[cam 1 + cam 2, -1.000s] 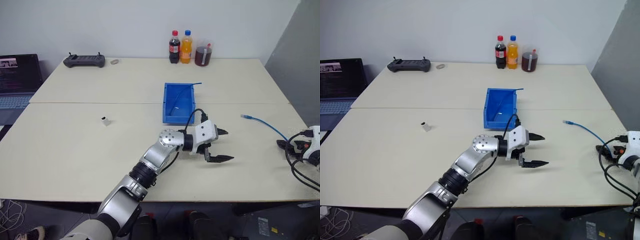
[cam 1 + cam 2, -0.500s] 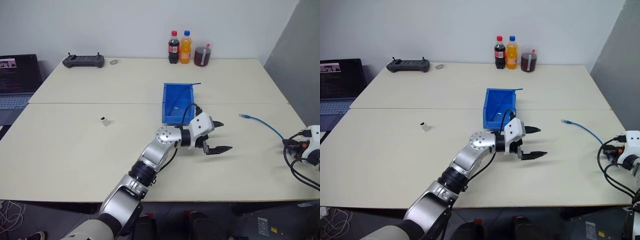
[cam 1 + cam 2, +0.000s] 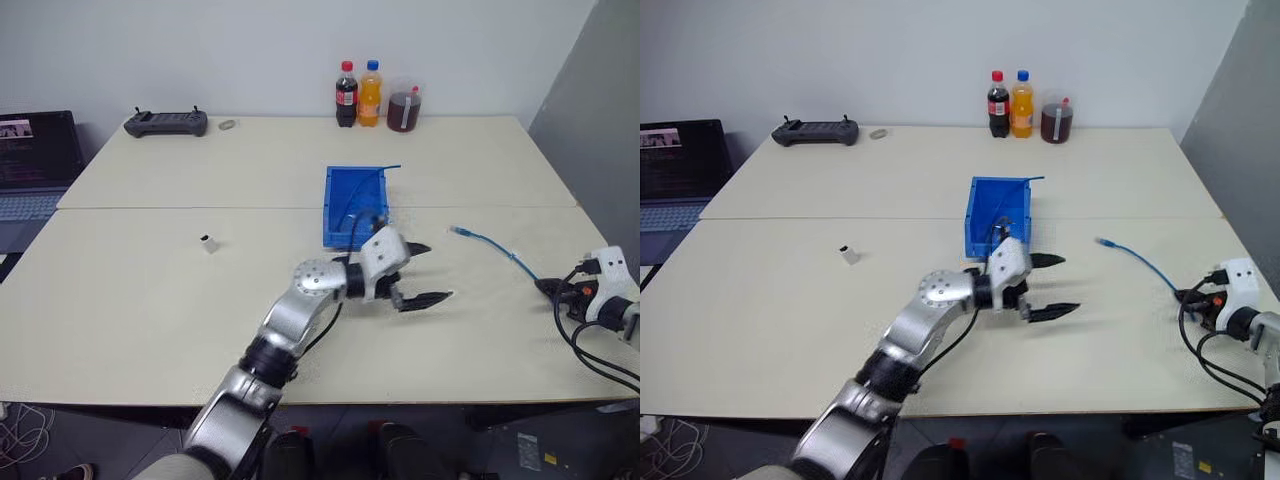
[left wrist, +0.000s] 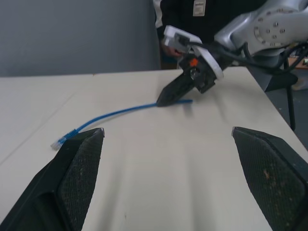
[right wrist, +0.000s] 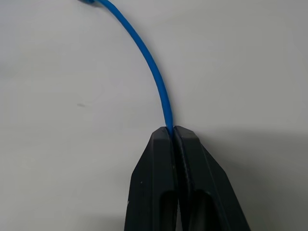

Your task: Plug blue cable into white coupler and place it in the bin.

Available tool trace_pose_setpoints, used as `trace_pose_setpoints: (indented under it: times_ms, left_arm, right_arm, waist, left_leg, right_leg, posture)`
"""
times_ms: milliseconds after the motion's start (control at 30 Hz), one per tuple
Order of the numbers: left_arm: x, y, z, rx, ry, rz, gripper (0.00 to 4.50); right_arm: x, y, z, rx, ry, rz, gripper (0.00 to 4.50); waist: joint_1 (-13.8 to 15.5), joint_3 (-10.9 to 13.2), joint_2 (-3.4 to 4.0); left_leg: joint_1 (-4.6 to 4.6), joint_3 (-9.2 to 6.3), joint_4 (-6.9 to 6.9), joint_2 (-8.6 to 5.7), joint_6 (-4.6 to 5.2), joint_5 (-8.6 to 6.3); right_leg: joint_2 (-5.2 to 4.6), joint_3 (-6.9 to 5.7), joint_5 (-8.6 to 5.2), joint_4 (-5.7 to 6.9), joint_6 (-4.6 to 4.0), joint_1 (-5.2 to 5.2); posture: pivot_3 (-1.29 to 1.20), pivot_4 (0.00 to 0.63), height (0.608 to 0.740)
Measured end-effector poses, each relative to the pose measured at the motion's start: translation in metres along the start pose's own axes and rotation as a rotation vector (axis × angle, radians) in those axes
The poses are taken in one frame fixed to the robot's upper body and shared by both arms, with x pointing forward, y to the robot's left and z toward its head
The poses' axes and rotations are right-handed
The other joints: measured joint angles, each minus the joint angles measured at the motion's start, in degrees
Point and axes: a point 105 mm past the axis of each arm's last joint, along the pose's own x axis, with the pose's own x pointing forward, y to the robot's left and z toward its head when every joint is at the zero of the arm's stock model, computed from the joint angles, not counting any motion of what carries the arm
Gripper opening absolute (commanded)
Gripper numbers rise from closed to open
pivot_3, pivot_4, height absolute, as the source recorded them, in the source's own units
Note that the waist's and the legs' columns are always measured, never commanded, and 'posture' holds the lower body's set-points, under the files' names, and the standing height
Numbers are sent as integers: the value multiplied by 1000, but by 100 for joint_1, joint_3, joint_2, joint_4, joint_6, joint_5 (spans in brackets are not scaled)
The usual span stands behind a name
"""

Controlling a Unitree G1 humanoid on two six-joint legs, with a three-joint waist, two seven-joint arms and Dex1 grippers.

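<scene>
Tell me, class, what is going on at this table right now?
A two-armed robot is working with a blue cable. Its right pincer is shut on the cable near one end, while the other end lies free on the table. The left pincer hangs open just in front of the blue bin, holding nothing. The white coupler sits untouched on the robot's left, so nothing is plugged in yet.

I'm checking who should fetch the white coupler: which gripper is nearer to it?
Left. The left gripper hangs open near the table's middle, with the white coupler farther along its own side. The right gripper, shut on the blue cable, is at the opposite edge.
</scene>
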Motion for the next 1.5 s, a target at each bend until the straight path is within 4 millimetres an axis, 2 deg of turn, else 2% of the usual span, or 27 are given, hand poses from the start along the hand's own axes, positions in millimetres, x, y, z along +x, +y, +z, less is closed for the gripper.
trace_pose_setpoints:
  times_ms: [100, 167, 300, 433, 500, 567, 633, 700, 733, 867, 967, 1033, 1067, 1167, 1500]
  left_arm:
    - [-27, 1, -10, -19, 38, 75, 4500]
    - [-51, -3, -6, -4, 43, 165, 4500]
    - [-85, -13, -3, -29, 64, 303, 4500]
    - [-111, -32, -10, -108, 92, 475, 4500]
    - [-119, -39, -13, -129, 109, 530, 4500]
    - [-135, -51, -20, -189, 131, 638, 4500]
    - [-148, -63, -26, -238, 163, 709, 4500]
    - [-160, -70, -30, -254, 198, 753, 4500]
    - [-171, -76, -36, -277, 233, 797, 4500]
    - [-188, -77, -40, -273, 255, 884, 4500]
    - [-189, -71, -39, -251, 232, 927, 4500]
    - [-190, -68, -42, -245, 231, 953, 4500]
    - [-190, -67, -43, -244, 231, 959, 4500]
    - [-188, -61, -41, -231, 212, 993, 4500]
    - [-192, -59, -43, -232, 220, 1035, 4500]
  right_arm:
    - [-17, 11, 24, -66, 9, 73, 71]
    - [-22, 43, 36, -105, 20, 223, 71]
    - [-10, 98, 38, -119, 42, 444, 71]
    - [19, 157, 47, -110, -18, 607, 71]
    - [28, 174, 49, -111, -32, 644, 71]
    - [45, 198, 54, -96, -67, 681, 71]
    - [61, 220, 51, -92, -66, 705, 71]
    - [73, 233, 50, -90, -67, 717, 71]
    - [85, 244, 46, -95, -61, 718, 71]
    - [103, 258, 27, -114, -10, 724, 71]
    - [114, 254, 11, -156, 30, 694, 71]
    - [121, 250, 2, -155, 55, 677, 486]
    - [122, 249, 1, -156, 56, 674, 547]
    - [120, 252, 0, -171, 50, 705, 1198]
    - [114, 252, 4, -162, 24, 728, 3821]
  waist:
    - [36, 4, -6]
    - [38, 5, -22]
    - [18, 8, -30]
    - [24, 13, -39]
    - [35, 14, -41]
    - [36, 11, -54]
    - [43, 12, -62]
    - [39, 12, -67]
    - [32, 11, -68]
    - [49, 11, -71]
    - [45, 10, -74]
    - [28, 10, -74]
    - [24, 10, -74]
    - [19, 9, -75]
    - [19, 8, -77]
  left_leg:
    - [-4, -18, 4, 6, 0, 0]
    - [-6, -27, 5, 9, 1, -1]
    - [-6, -29, 7, 8, 1, -1]
    - [-8, -35, 7, 9, 1, -1]
    - [-10, -35, 6, 8, 1, -1]
    - [-12, -32, 6, 9, 2, -1]
    - [-13, -35, 6, 7, 2, -2]
    - [-13, -36, 4, 7, 2, -2]
    - [-10, -32, 5, 8, 2, -2]
    - [-12, -33, 5, 5, 3, -2]
    - [-11, -29, 6, 5, 3, -2]
    - [-11, -28, 4, 8, 3, -2]
    - [-11, -29, 4, 8, 3, -2]
    - [-10, -31, 2, 10, 3, -2]
    - [-11, -31, 2, 9, 3, -2]
  right_leg:
    - [1, -23, 0, -3, 0, 5]
    - [-2, -33, 0, -8, 0, 11]
    - [-7, -36, -8, -8, 14, 11]
    - [-6, -43, -14, -6, 23, 8]
    - [-7, -43, -13, -6, 21, 7]
    - [-11, -41, -6, -9, 10, 6]
    - [-13, -45, -1, -10, 0, 4]
    - [-13, -47, -1, -8, -1, 3]
    - [-13, -46, -1, -10, -1, 3]
    - [-15, -50, -2, -12, -2, 2]
    - [-15, -48, -2, -12, -3, 2]
    - [-14, -47, -1, -10, -4, 1]
    - [-13, -48, -2, -10, -4, 1]
    - [-12, -49, -2, -9, -5, 1]
    - [-13, -49, -2, -9, -5, 2]
  posture:
    - [0, 150, 740]
    - [0, 150, 740]
    - [0, 150, 740]
    - [0, 150, 740]
    - [0, 150, 740]
    - [0, 150, 740]
    - [0, 150, 740]
    - [0, 150, 740]
    - [0, 150, 740]
    - [0, 150, 740]
    - [0, 150, 740]
    - [0, 150, 740]
    - [0, 150, 740]
    - [0, 150, 740]
    - [0, 150, 740]
